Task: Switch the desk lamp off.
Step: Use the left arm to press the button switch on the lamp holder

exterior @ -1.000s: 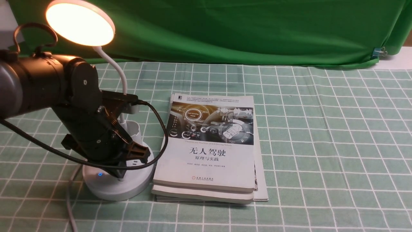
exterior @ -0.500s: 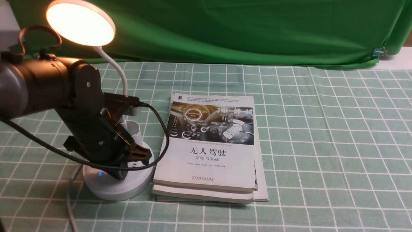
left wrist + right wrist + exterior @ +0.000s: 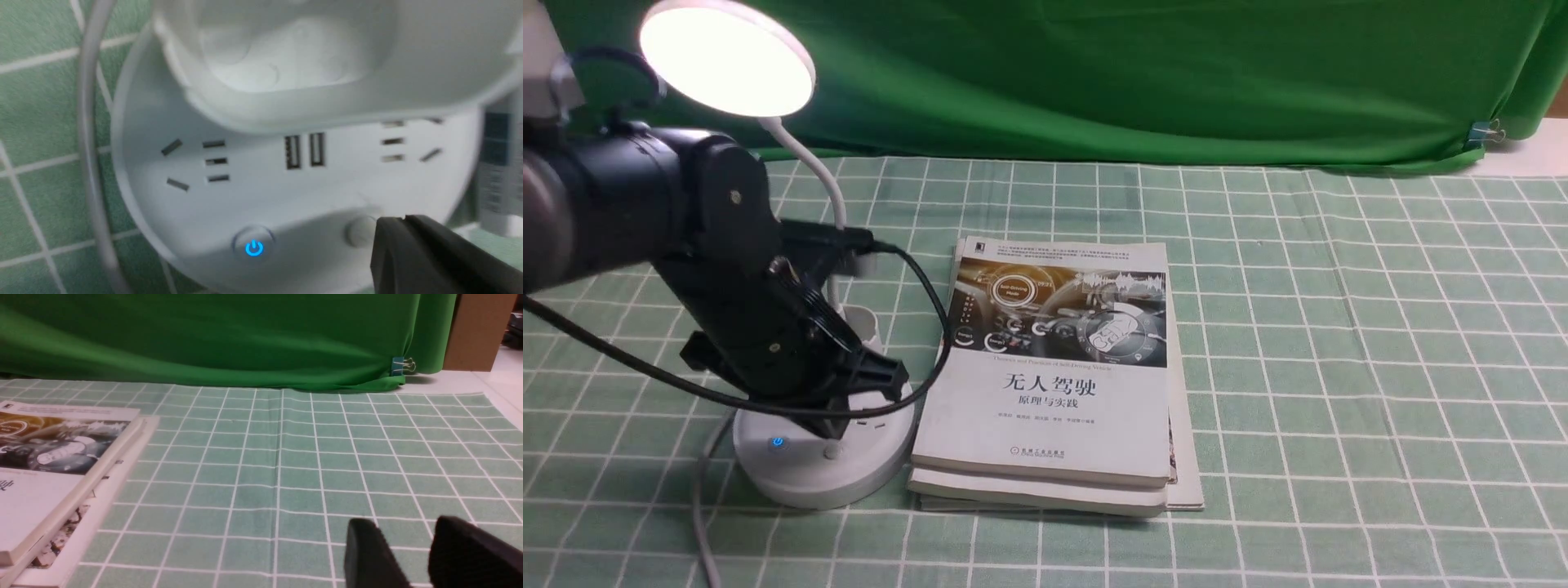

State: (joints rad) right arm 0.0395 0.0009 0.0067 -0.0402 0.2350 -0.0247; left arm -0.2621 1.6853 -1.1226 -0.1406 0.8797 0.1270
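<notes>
Jaws of the left gripper (image 3: 402, 217) are pressed together, tips down nr. the round knob (image 3: 361, 232) on the desk lamp's base (image 3: 821, 482); can't tell if they're touching. That desk lamp (image 3: 727, 61) stands at the left of the surface (image 3: 1298, 367), its disc lit white, w/ the power mark (image 3: 778, 442) glowing blue. A grey cord (image 3: 700, 523) runs beside the base; a black cable (image 3: 629, 359) loops across the left arm (image 3: 760, 327). Next, approx. mid-surface, a stack of books (image 3: 1045, 408) lies flat just beside the lamp. Far R, a binder clip (image 3: 1485, 133) grips the green cloth (image 3: 1135, 82). Right gripper (image 3: 404, 520): jaws spread w/ a gap b/w.
</notes>
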